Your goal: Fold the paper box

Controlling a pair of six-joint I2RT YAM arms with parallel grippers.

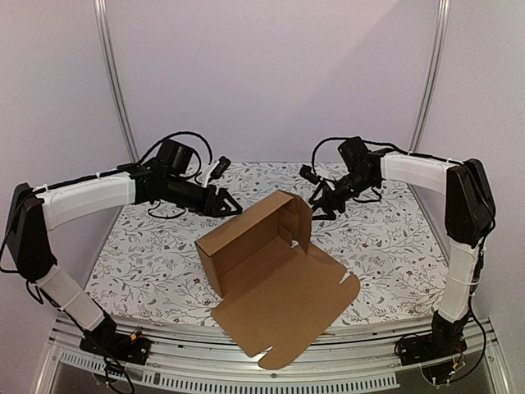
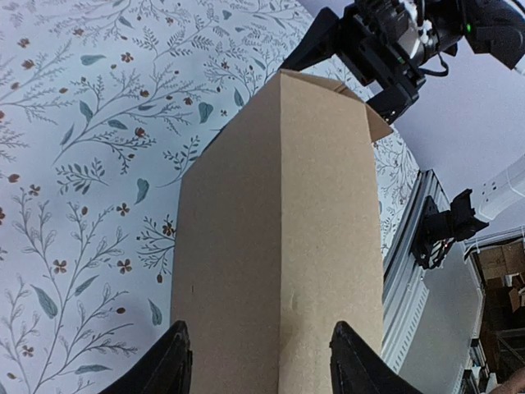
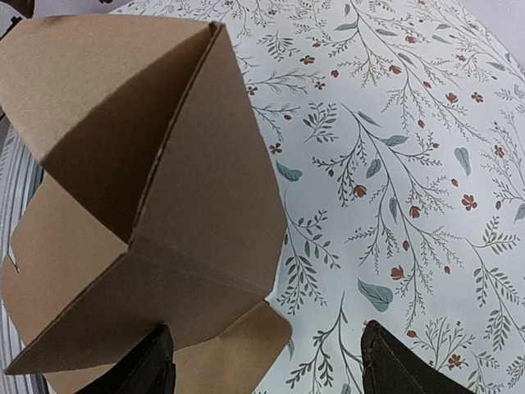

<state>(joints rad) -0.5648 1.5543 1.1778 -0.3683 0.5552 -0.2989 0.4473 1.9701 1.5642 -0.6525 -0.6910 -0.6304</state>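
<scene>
Paper box (image 1: 271,263), partly erected on the tabletop (image 1: 385,246), stands between the two pairs of fingers. Left fingers (image 2: 176,361), spread, face its long wall. Right fingers (image 3: 385,361), spread, face its end wall and grip nothing, apparently flanking it to steady the upright walls.

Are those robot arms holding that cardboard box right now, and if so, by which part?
Nothing is held. The left arm's fingers and the right arm's fingers both stand open close to the cardboard box, without pinching it.
</scene>
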